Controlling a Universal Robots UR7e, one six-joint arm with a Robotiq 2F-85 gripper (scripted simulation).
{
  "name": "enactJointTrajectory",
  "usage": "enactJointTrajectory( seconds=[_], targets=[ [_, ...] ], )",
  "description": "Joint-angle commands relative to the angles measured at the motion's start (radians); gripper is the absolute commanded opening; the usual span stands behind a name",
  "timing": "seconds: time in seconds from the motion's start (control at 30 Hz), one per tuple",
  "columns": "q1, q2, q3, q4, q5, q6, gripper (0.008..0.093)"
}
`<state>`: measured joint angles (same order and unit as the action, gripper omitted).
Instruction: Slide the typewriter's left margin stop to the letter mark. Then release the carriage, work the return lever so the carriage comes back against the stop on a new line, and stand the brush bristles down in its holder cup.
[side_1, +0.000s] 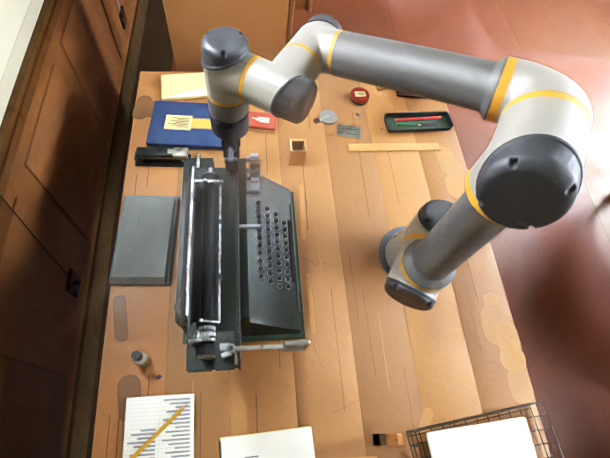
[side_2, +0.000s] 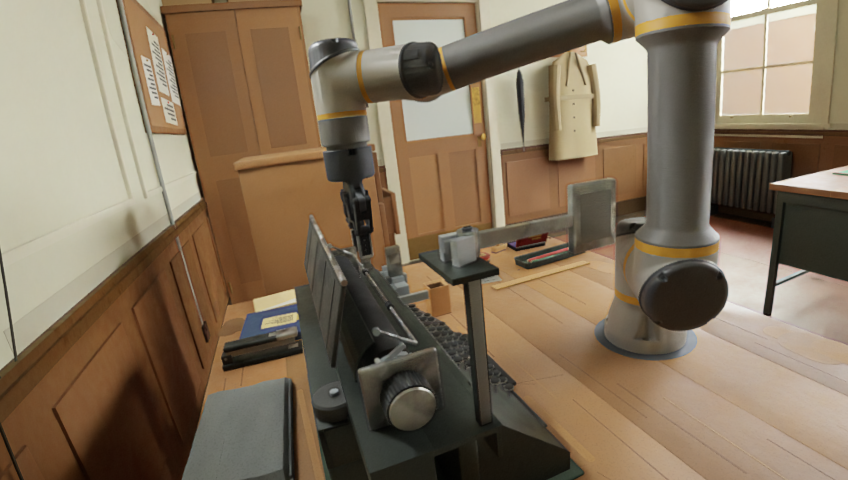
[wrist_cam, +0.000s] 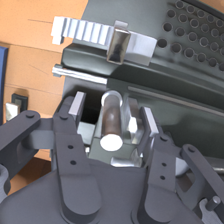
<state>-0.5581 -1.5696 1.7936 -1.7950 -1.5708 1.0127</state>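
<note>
The dark green typewriter (side_1: 240, 260) sits on the left half of the desk, its black carriage roller (side_1: 206, 250) running lengthwise and the return lever (side_1: 270, 345) sticking out at the near end. At its far end, a short metal peg (wrist_cam: 111, 125) stands between the fingers of my open gripper (wrist_cam: 110, 119), which holds nothing. Just beyond the peg a toothed margin rail (wrist_cam: 100, 36) carries a metal stop (wrist_cam: 118, 46). The small wooden holder cup (side_1: 297, 150) stands on the desk past the typewriter. I cannot make out the brush.
The typewriter's raised paper rest (side_2: 324, 267) stands close beside my gripper. A blue book (side_1: 182, 124), a black stapler (side_1: 160, 156) and a grey pad (side_1: 145, 239) lie along the wall side. A pen tray (side_1: 418, 121) and a ruler (side_1: 394, 147) lie toward the far right.
</note>
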Motion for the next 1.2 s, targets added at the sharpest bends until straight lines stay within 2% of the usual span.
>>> enactJointTrajectory(
  seconds=[0.0, 0.53, 1.17],
  targets=[
    [0.000, 0.000, 0.000, 0.000, 0.000, 0.000, 0.0520],
    [0.000, -0.003, -0.012, 0.015, 0.000, 0.000, 0.0520],
    [0.000, -0.021, -0.131, 0.150, 0.000, 0.000, 0.0520]
  ],
)
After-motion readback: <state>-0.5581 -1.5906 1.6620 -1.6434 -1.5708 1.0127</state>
